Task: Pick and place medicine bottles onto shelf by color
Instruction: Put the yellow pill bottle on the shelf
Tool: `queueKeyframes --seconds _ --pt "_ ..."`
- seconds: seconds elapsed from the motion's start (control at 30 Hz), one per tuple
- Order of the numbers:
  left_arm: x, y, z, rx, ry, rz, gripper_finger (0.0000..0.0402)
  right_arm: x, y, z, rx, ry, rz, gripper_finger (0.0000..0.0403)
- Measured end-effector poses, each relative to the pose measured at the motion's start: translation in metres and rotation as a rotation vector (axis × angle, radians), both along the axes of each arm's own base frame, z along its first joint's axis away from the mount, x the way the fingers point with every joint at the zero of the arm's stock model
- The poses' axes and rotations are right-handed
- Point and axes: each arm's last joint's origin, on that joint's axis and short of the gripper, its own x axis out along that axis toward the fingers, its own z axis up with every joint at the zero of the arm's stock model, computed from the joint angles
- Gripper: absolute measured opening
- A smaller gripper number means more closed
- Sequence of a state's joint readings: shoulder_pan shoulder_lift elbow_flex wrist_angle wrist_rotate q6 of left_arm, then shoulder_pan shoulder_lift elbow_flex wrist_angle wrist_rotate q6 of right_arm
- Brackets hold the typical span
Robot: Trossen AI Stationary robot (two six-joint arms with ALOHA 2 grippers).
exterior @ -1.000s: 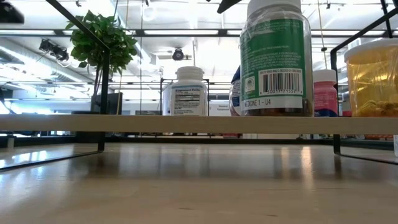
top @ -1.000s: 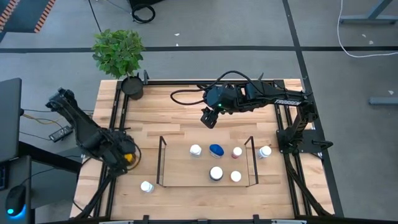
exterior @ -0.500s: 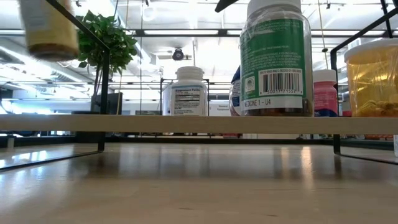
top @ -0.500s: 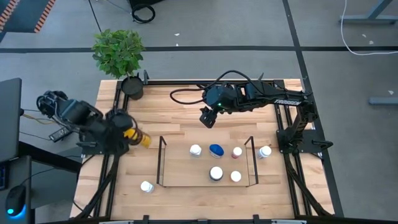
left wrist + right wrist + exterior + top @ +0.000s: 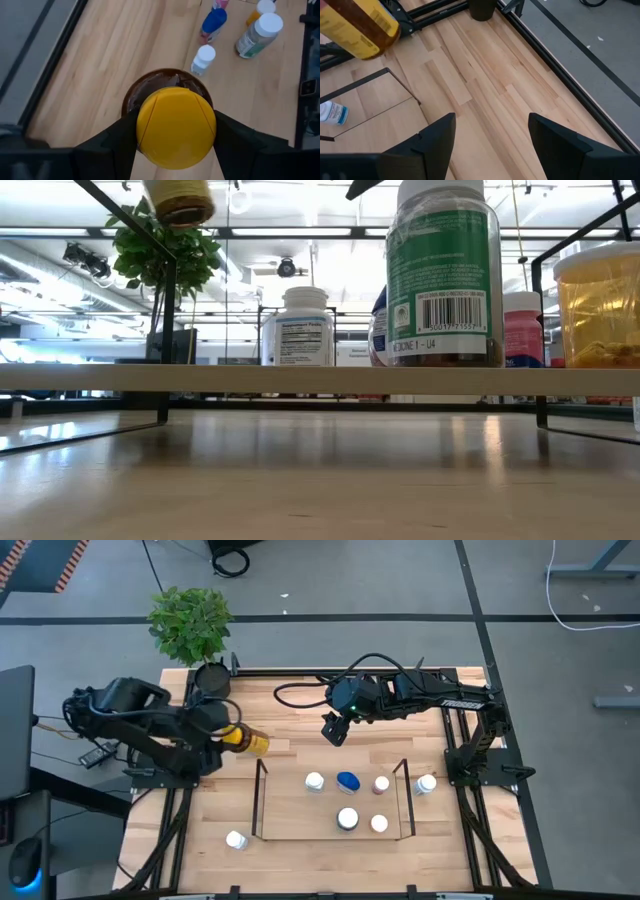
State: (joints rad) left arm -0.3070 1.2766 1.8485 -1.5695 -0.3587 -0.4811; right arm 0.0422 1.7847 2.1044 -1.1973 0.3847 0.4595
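— Looking at the left gripper (image 5: 232,736), what does it have?

— Its fingers (image 5: 107,145) are pinched on the amber jar (image 5: 247,740), one on each side just under the yellow lid (image 5: 175,127). The high view shows the jar lying sideways in the grip, held above the wooden table (image 5: 300,710) to the left of the shelf (image 5: 333,802), near its far left corner. In the low view the jar hangs high at the upper left, in front of the potted plant (image 5: 162,250).

— And the right gripper (image 5: 335,728)?

— It hovers over the table beyond the shelf's far side, well apart from the jar. Its fingers (image 5: 435,137) are spread, with bare wood between them and nothing held.

— What is sitting in the shelf?

— From above, five bottles stand between its end frames: a white-capped bottle (image 5: 315,781), a blue-capped bottle (image 5: 348,781) and a white-capped pink bottle (image 5: 381,784) along the far side, then a larger white-capped bottle (image 5: 347,818) and a small white-capped one (image 5: 379,824) nearer the front. The low view shows the large one carrying a green label with a barcode.

— Anything outside it?

— Two white-capped bottles on the table: one just beside the right end frame (image 5: 427,783), and one near the front left corner (image 5: 236,839), close beside the shelf.
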Motion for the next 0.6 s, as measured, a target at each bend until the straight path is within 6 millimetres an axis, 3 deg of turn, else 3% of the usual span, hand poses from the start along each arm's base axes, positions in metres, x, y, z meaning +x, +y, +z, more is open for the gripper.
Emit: queueKeyframes --seconds 0.1,0.33,0.6 --pt "0.018 -0.003 -0.003 0.034 0.044 -0.056 0.0219 0.000 0.000 0.000 0.000 0.000 0.000 0.0257" --pt "0.070 -0.009 -0.033 0.078 0.230 -0.176 0.0219 0.000 0.000 0.000 -0.006 0.003 0.003 0.0257" --pt "0.111 -0.005 -0.052 0.044 0.232 -0.226 0.0221 -0.002 0.000 -0.002 -0.012 0.033 0.013 0.0257"
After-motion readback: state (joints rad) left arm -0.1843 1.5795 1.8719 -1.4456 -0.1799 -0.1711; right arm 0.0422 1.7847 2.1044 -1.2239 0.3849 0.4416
